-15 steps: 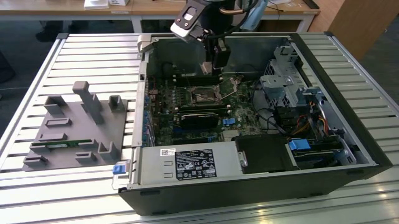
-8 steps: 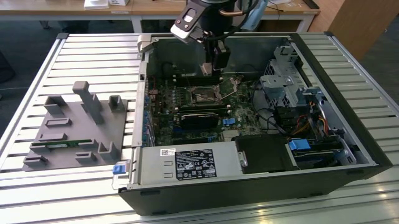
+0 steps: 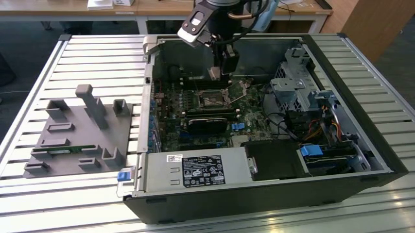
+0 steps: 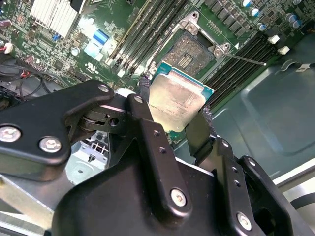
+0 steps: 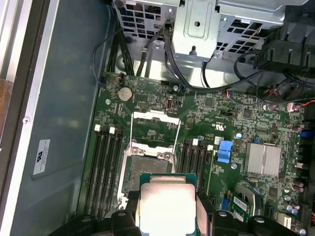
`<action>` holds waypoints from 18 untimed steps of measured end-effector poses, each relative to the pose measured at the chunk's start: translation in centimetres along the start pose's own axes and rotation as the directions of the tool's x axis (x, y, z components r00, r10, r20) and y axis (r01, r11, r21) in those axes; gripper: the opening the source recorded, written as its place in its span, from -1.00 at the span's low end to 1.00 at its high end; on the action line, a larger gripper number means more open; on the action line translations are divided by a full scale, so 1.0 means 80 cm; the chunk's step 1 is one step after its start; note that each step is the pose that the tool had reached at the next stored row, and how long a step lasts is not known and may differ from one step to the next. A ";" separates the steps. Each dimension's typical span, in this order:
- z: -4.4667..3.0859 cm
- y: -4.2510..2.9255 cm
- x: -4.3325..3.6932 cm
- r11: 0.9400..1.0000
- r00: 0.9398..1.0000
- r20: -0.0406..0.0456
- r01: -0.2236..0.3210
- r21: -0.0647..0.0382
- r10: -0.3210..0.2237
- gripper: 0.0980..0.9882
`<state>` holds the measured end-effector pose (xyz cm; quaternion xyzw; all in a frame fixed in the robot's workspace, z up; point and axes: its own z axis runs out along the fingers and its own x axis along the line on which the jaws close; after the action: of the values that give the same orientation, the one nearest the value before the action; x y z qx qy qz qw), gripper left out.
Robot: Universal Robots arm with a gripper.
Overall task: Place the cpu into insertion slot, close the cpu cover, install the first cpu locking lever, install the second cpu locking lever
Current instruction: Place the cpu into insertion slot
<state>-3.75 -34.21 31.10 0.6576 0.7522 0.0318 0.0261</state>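
Note:
My gripper (image 4: 174, 110) is shut on the cpu (image 4: 179, 101), a flat square chip with a dull silver top and a green rim. The black fingers (image 5: 205, 209) clamp it at two opposite edges. The chip hangs above the green motherboard (image 5: 236, 118), close to the insertion slot (image 5: 147, 164), whose dark centre lies bare. The cpu cover (image 5: 154, 123), a thin silver frame, stands flipped open at the slot's right side in the exterior view. A thin metal lever (image 4: 243, 58) sticks out beside the slot (image 4: 196, 51). In the exterior view the gripper (image 3: 217, 74) hovers inside the open case, just behind the slot (image 3: 212, 100).
Long black memory slots (image 5: 106, 167) flank the socket. A metal drive cage (image 3: 295, 80) and cables fill the exterior view's right of the case, and a labelled power supply (image 3: 194, 170) sits at the front. A grey parts fixture (image 3: 77, 131) lies on the slatted table (image 3: 39, 63).

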 end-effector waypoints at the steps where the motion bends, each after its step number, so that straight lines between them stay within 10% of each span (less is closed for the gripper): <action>1: 0.0009 -0.0001 0.000 1.000 1.000 0.000 0.000 0.000 0.000 -0.01; 18: 0.0272 -0.0010 0.009 0.999 0.999 0.003 -0.036 0.002 0.036 -0.01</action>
<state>-3.75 -33.51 28.93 0.6713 0.7401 0.0305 0.0258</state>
